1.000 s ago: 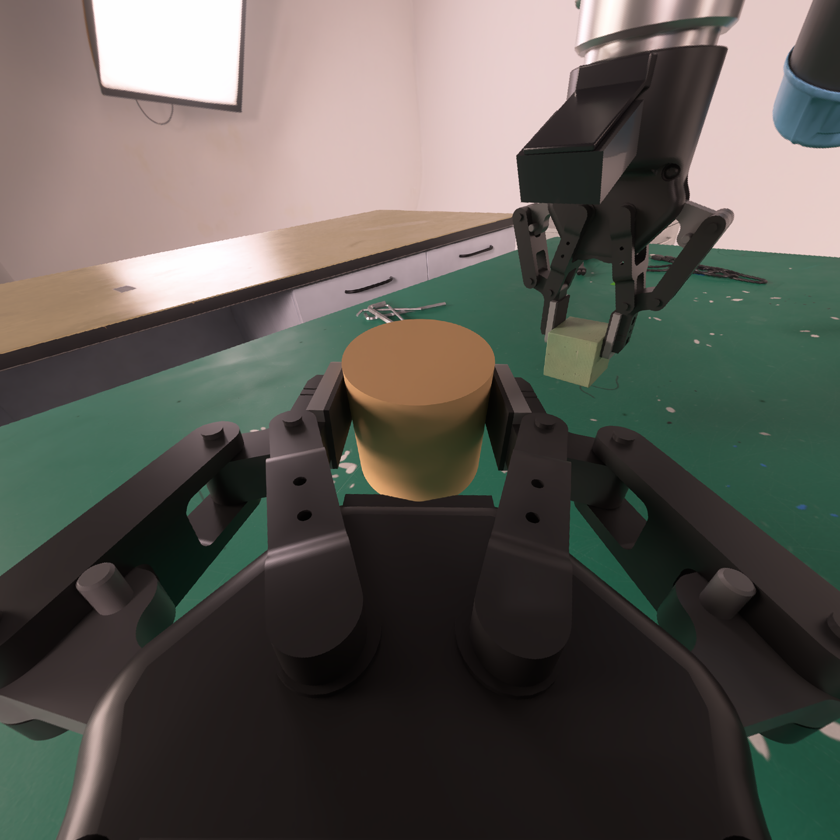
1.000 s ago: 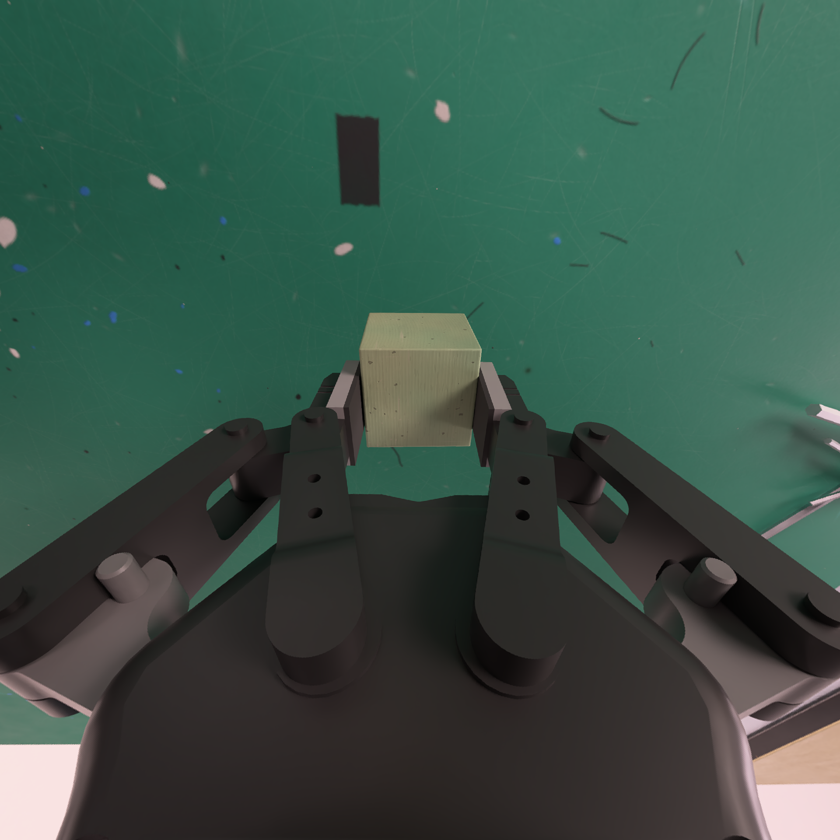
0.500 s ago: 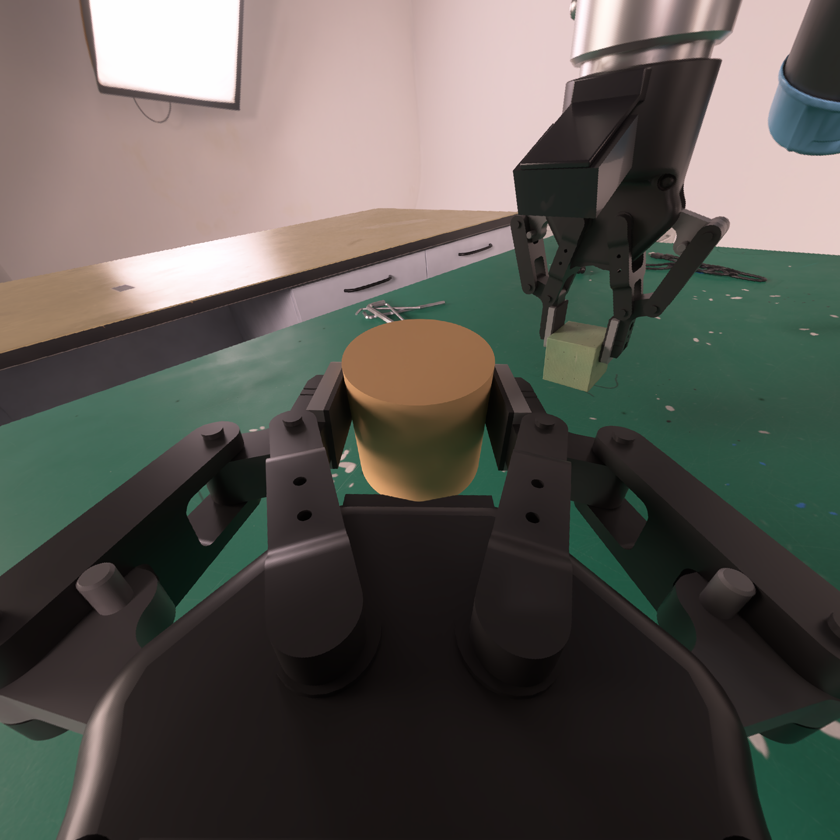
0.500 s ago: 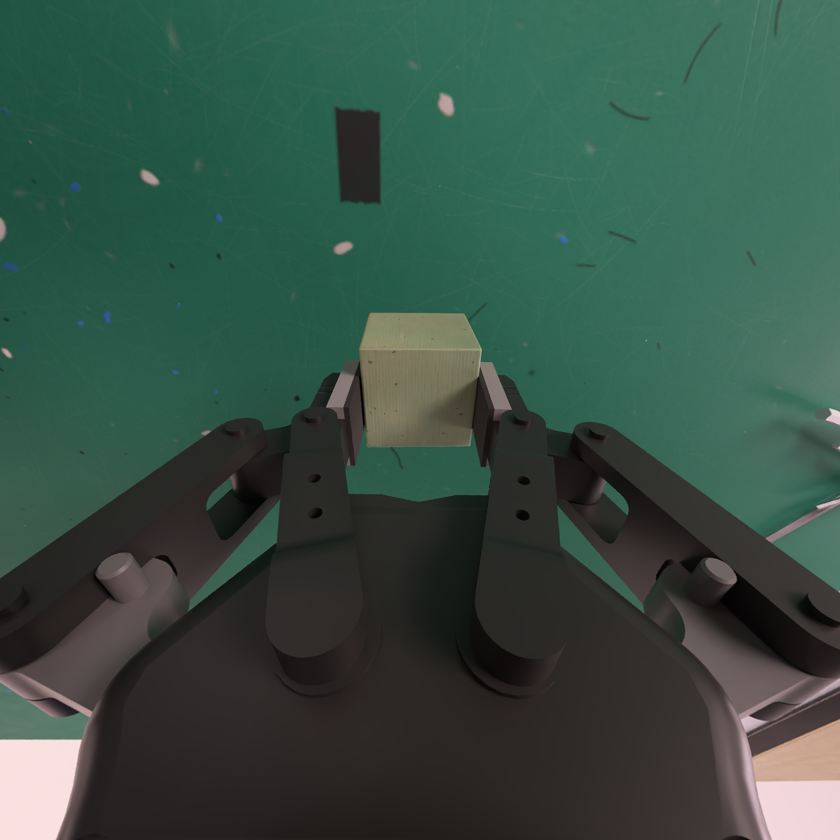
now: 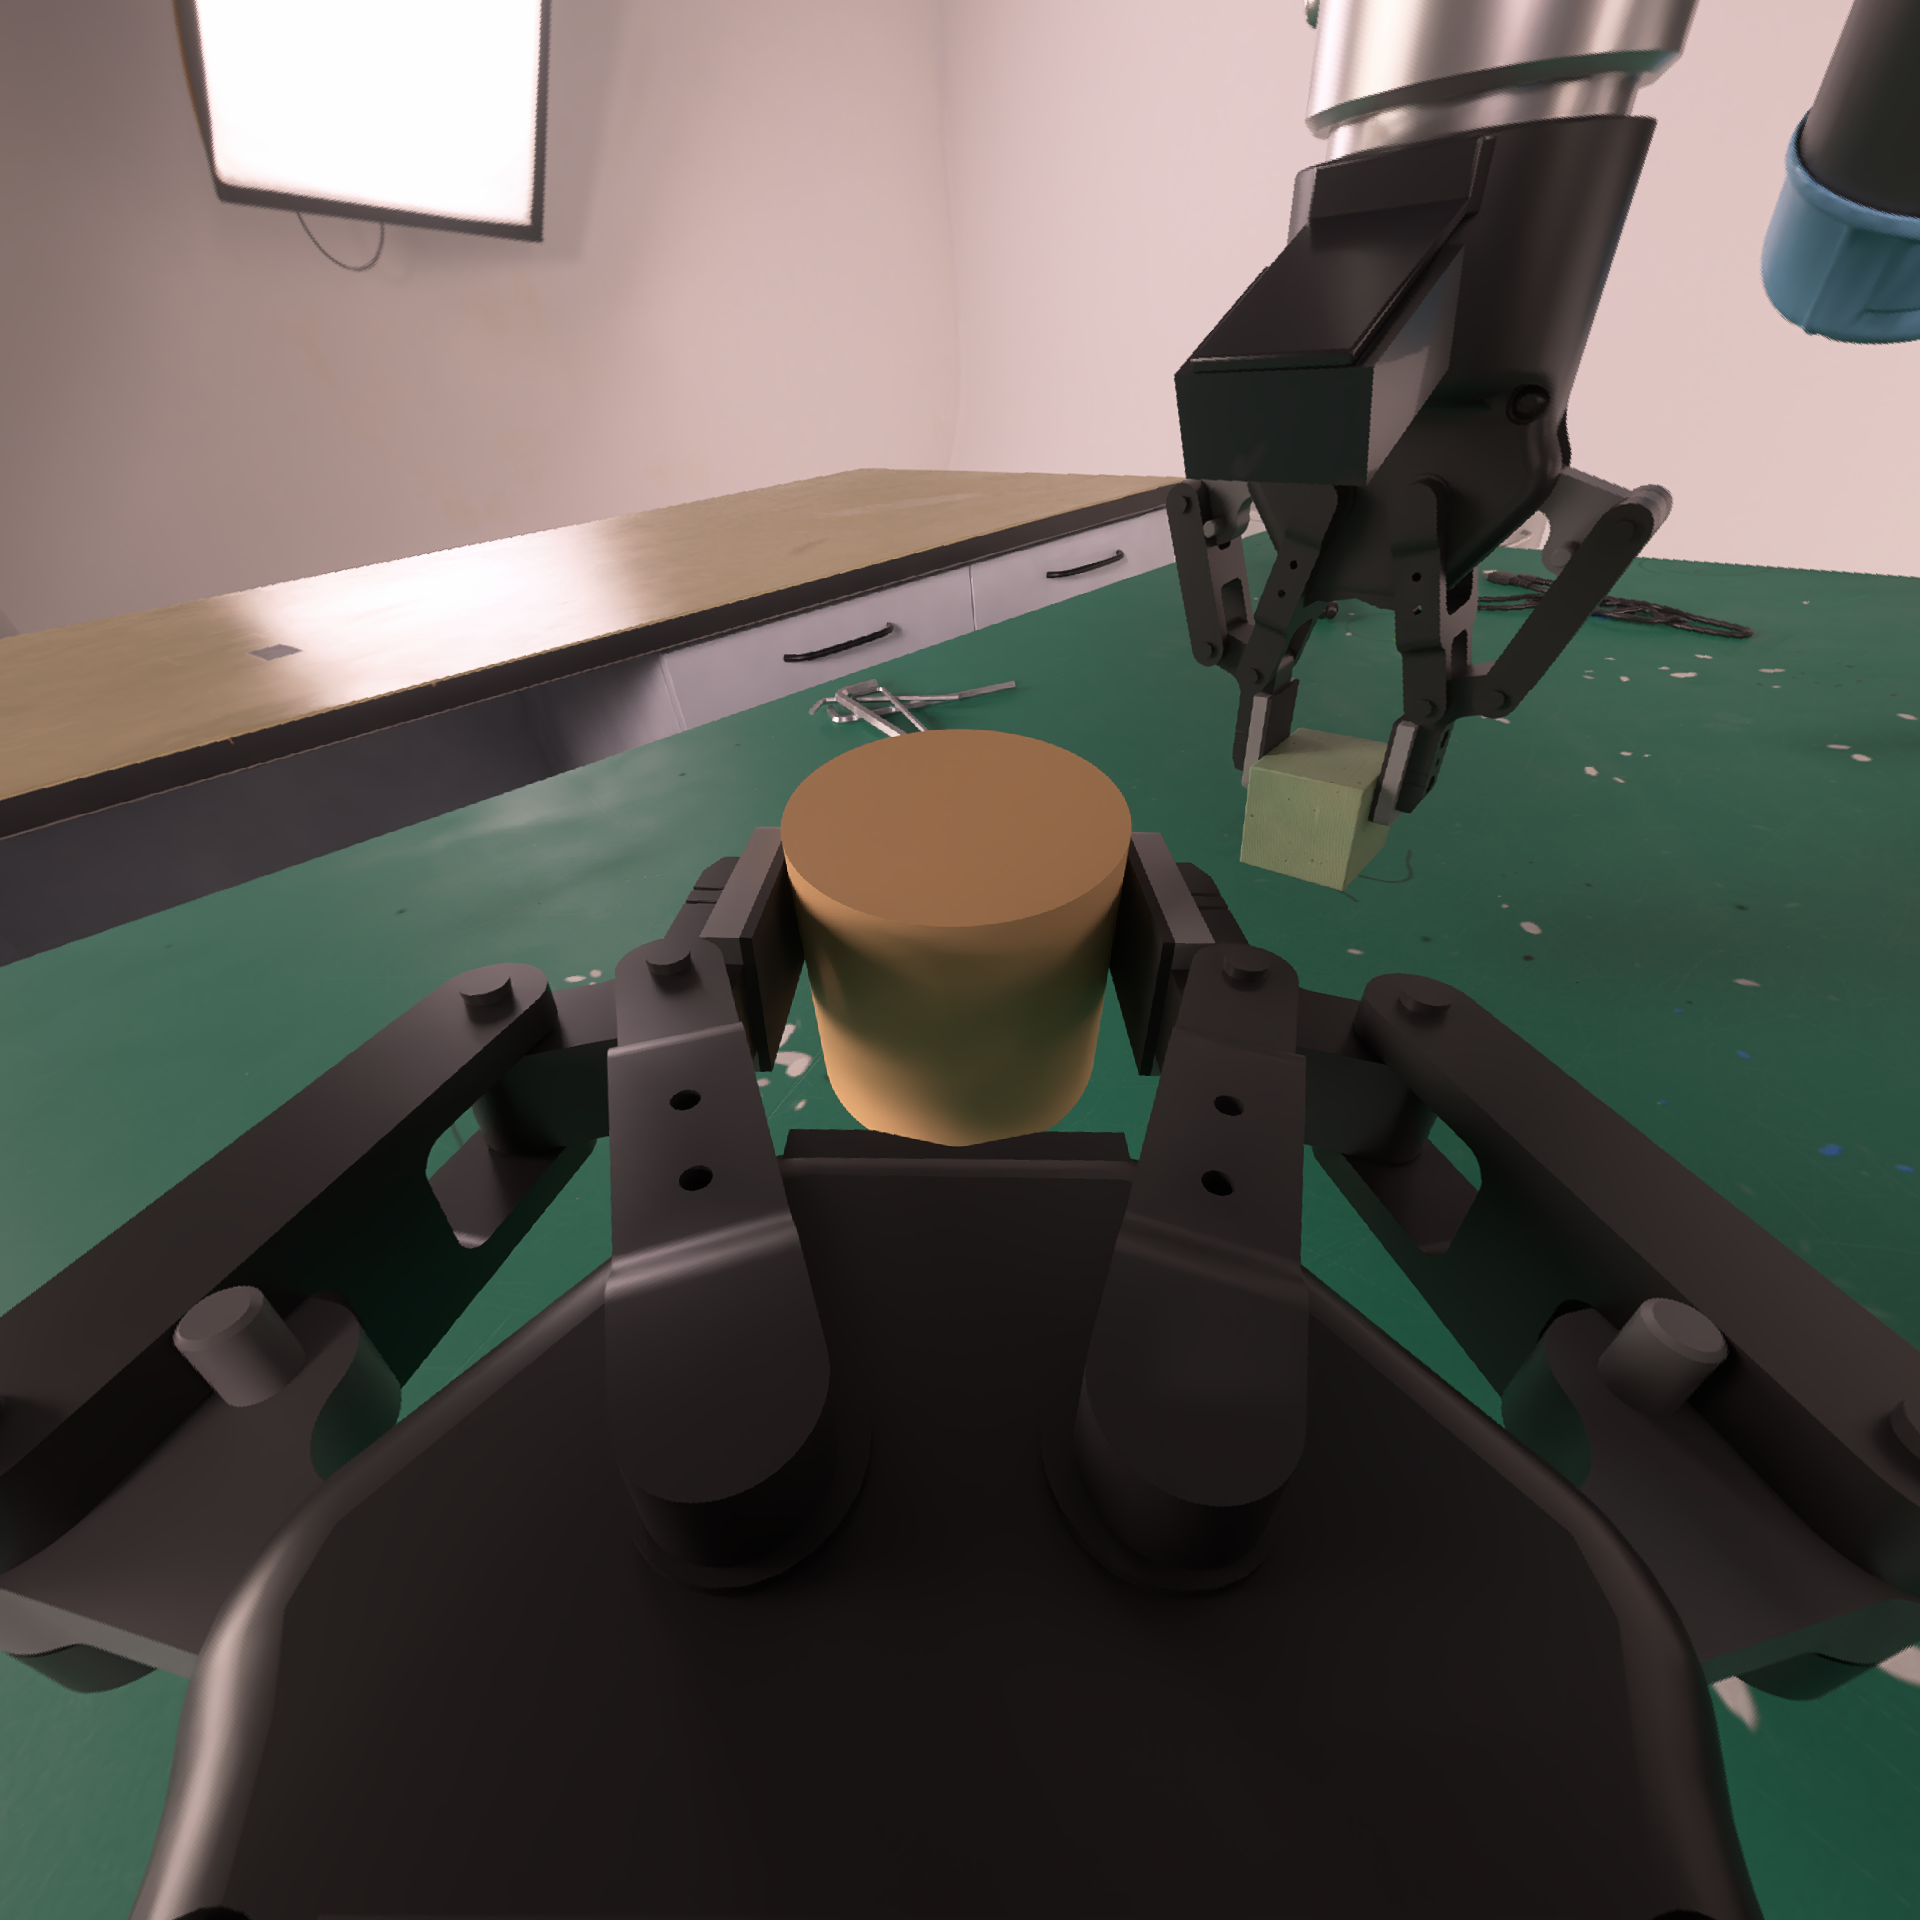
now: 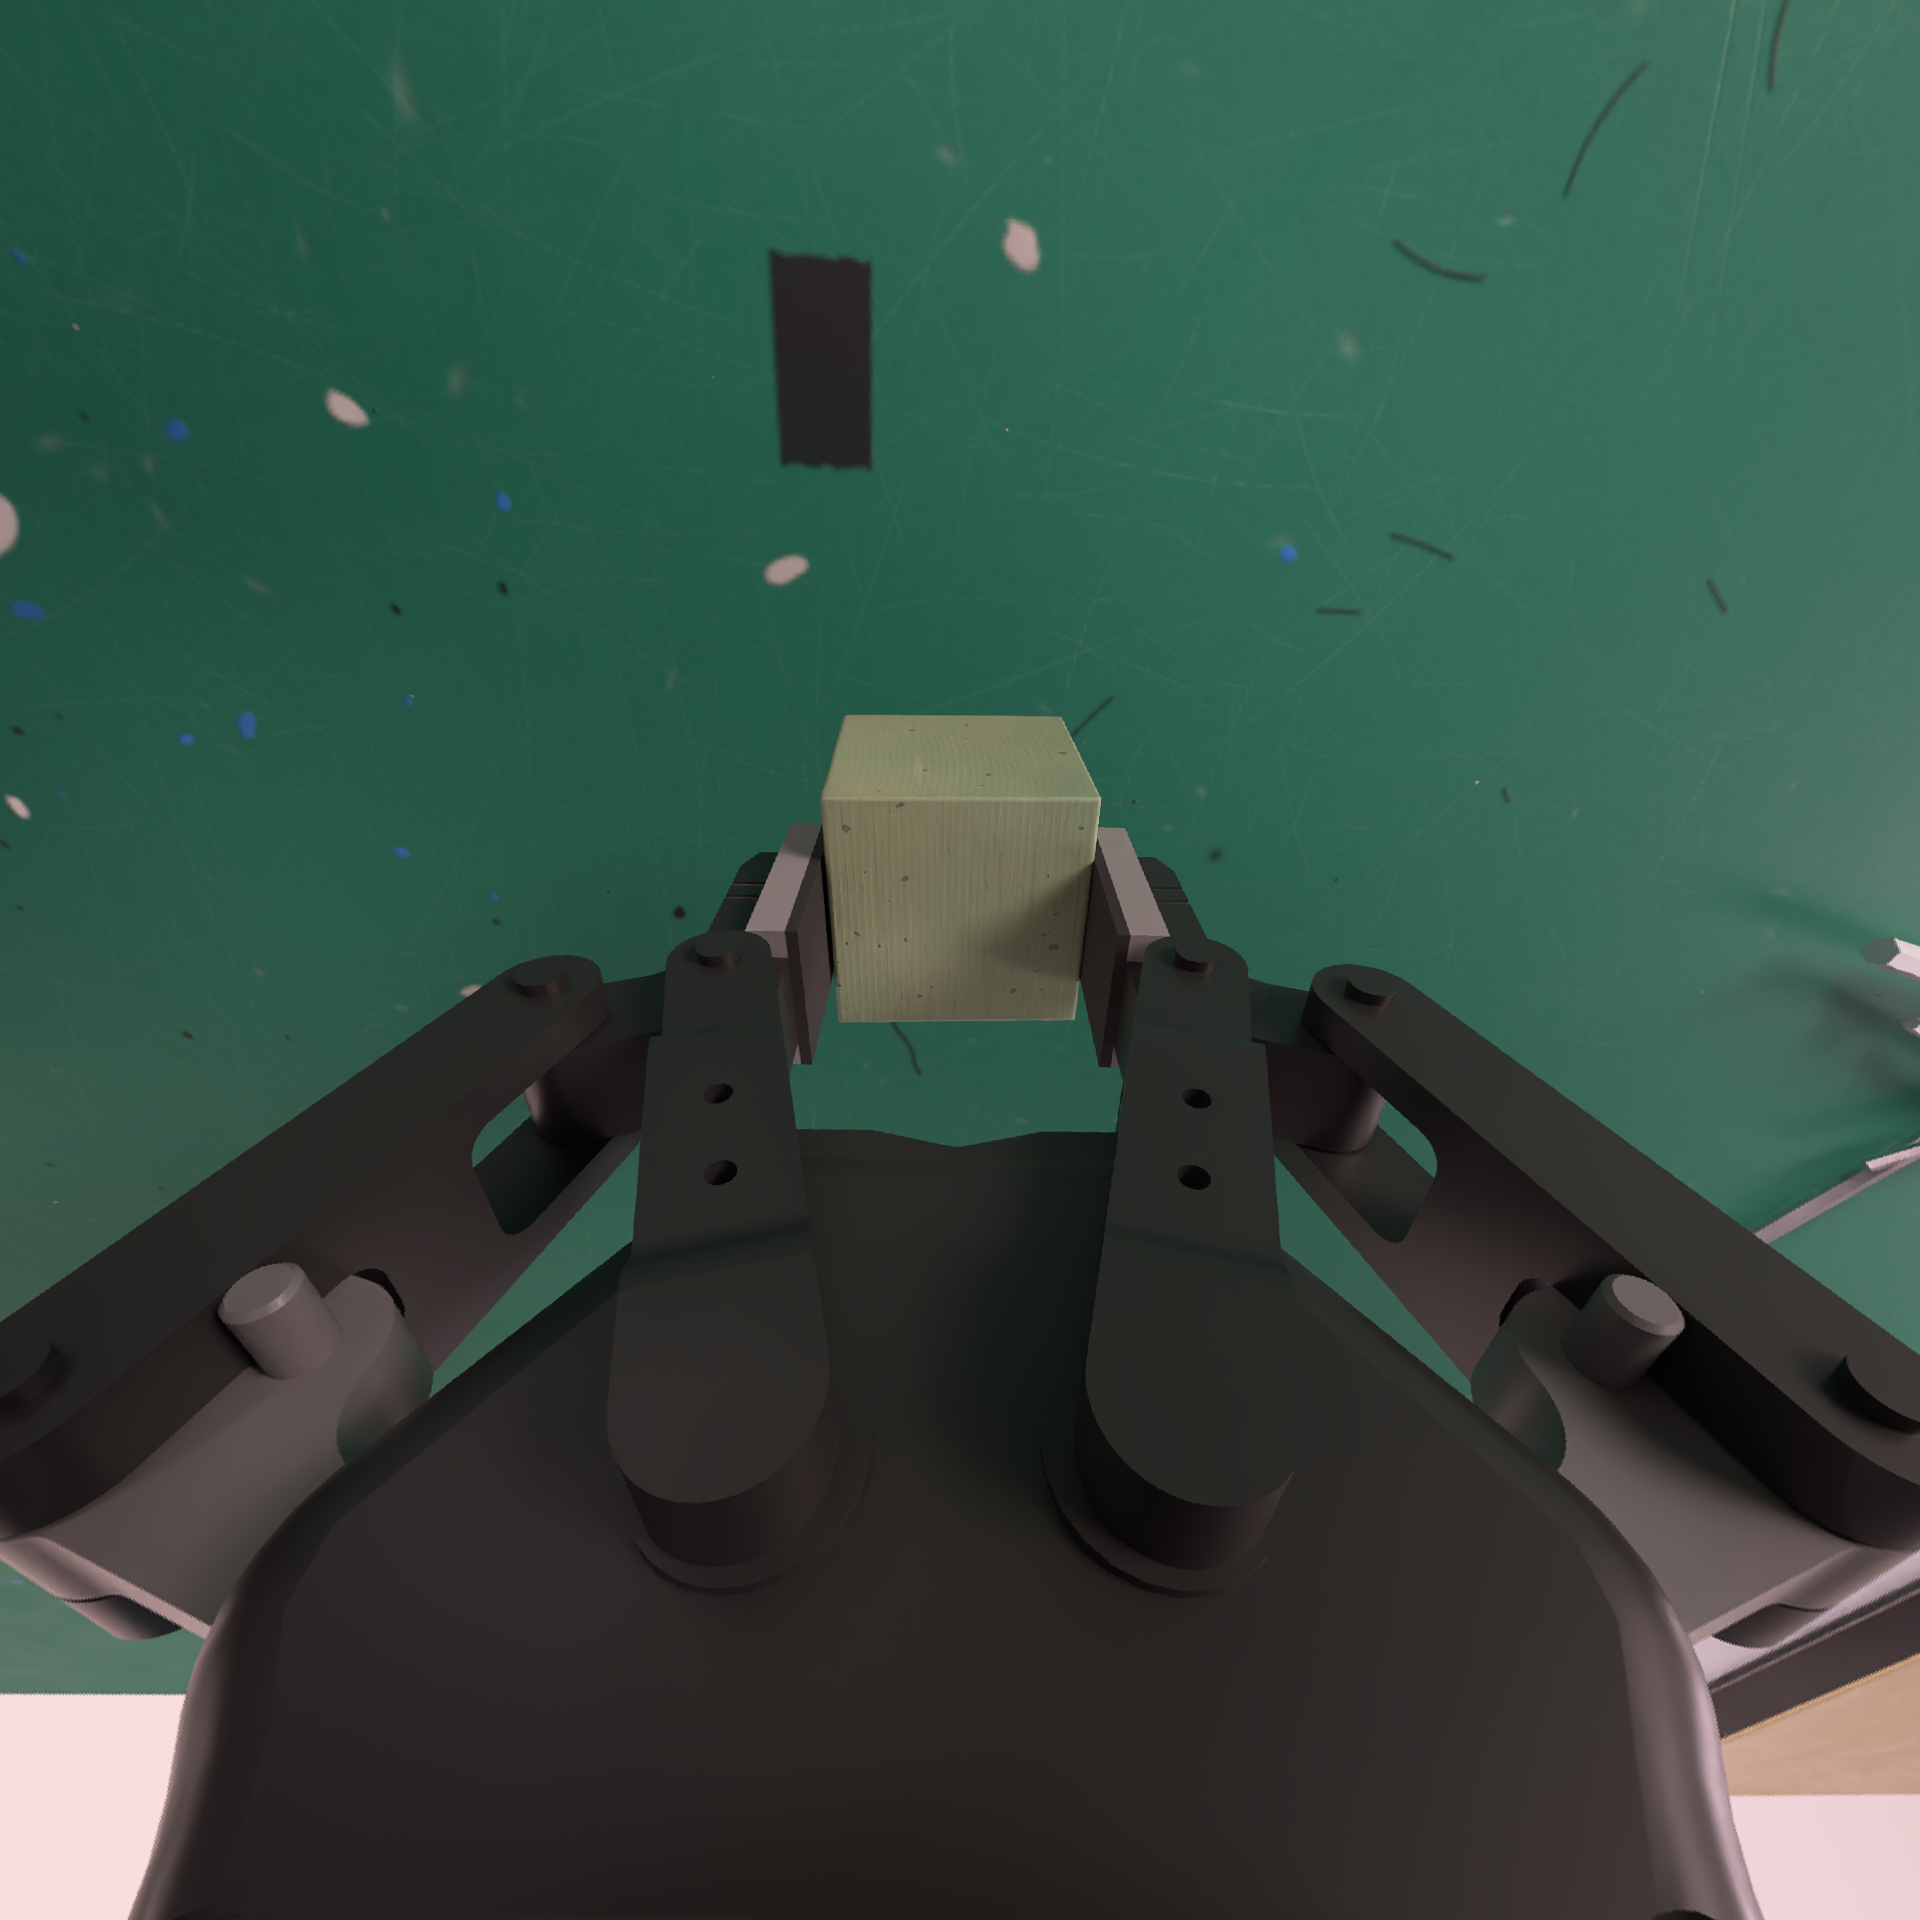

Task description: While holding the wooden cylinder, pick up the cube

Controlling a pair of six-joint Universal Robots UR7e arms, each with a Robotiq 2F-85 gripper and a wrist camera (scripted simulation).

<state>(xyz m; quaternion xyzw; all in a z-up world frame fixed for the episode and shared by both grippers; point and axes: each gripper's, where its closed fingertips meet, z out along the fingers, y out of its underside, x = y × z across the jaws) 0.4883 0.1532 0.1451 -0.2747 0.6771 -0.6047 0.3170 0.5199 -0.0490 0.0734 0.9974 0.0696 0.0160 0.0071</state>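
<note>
Your left tool (image 5: pixel 954 940) has both pads pressed on a load, fingers level and pointing forward. At 1 o'clock from it, your right tool (image 5: pixel 1335 764) hangs fingers-down from its silver wrist (image 5: pixel 1475 73), pads clamped on a load.

Feed sharp, evenly bright on my end. Main source: white light panel (image 5: pixel 374 104) at upper left of left wrist frame, blown out, no detail. Glare streak on wooden counter (image 5: pixel 520 613). Soft shadows only; gripper bodies dark in lower halves. Wide-angle stretch at frame edges; smear on green mat (image 6: pixel 1455 416) at right edge.
</note>
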